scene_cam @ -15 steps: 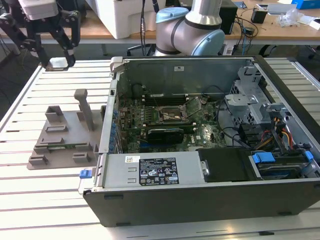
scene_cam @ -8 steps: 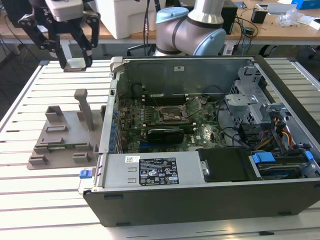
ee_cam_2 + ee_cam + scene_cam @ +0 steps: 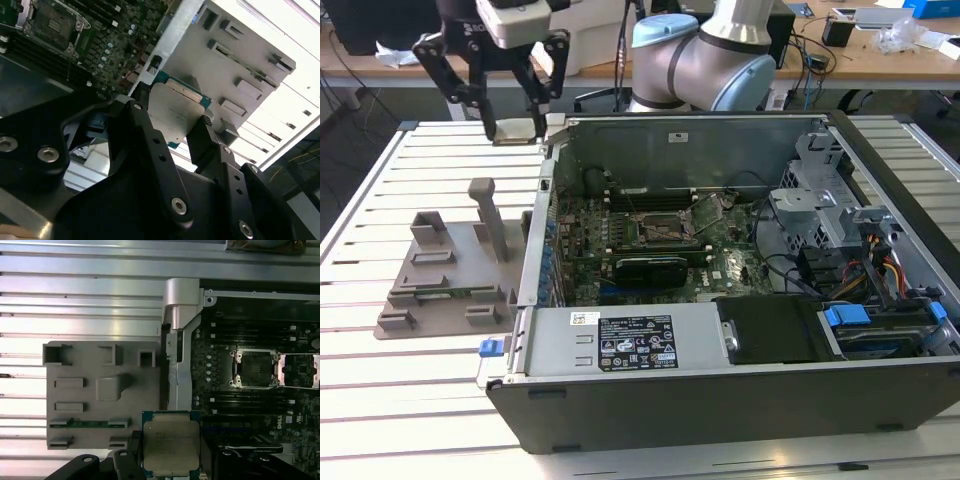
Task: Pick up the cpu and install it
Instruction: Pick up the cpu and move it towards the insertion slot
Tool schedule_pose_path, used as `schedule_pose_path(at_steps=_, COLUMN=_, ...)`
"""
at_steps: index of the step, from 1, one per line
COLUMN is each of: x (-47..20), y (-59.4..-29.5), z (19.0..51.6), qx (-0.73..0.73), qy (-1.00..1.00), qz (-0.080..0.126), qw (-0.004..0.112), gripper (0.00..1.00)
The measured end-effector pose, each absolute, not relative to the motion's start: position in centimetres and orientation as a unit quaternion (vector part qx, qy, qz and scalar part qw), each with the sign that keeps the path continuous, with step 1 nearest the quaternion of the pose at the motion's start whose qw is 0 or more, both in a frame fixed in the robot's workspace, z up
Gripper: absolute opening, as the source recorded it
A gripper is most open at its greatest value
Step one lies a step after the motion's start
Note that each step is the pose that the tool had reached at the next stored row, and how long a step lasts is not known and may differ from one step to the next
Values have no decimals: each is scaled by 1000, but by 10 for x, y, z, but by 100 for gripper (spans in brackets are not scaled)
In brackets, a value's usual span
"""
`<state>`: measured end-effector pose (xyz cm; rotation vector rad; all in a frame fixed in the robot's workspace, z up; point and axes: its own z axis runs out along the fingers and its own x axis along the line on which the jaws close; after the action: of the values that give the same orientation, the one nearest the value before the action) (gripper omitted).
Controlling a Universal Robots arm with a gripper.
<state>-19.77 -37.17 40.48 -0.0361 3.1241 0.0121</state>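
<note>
Two failure modes from here, I think. Slatted desk carries the open pc case, with the grey holder just beside it on the exterior view's left. Gripper hangs above the desk near the case's far corner, close to the case wall. Its fingers are clamped on two opposite edges of the cpu, so the chip is clear of every surface, metal top visible in both wrist views. Socket on the motherboard looks open, well apart from the chip, with that wall between them. Risk one: a finger or a chip edge clips the wall in transit, and an edge-only pinch on a thin plate would likely let it twist or drop. Risk two: chip meets the socket tilted or rotated against the keying, and any press then probably bends contacts. Can't make out the corner marker, so orientation is unconfirmed.
</note>
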Motion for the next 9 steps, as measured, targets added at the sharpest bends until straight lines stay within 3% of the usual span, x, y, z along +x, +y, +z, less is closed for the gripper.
schedule_pose_path(at_steps=9, x=-145, y=-360, z=384, qx=-12, qy=1000, qz=4, qw=5, gripper=54)
